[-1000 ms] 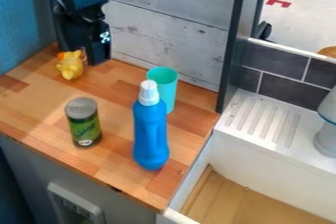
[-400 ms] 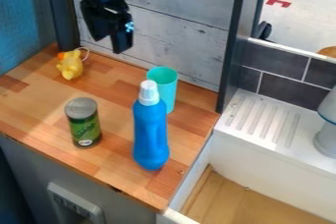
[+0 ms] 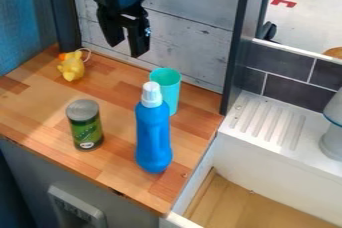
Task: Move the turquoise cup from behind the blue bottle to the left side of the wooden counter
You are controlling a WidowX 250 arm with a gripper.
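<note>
Gripper is hanging over the back of the counter, fingers spread with a gap showing, pinching nothing. Arm is running out past the top edge. Nearest thing in view is the teal cup, standing upright near the plank wall; blue bottle is hiding part of its lower left side. Can't tell whether those two are touching. Gripper-to-wall depth: can't tell either. Right edge is cutting off a pale object on the sink's ledge; bottom edge is cropping the sink. Can is standing near the front edge, yellow toy sitting back left; bare wood is stretching between them. Dark post is bounding the right side.
</note>
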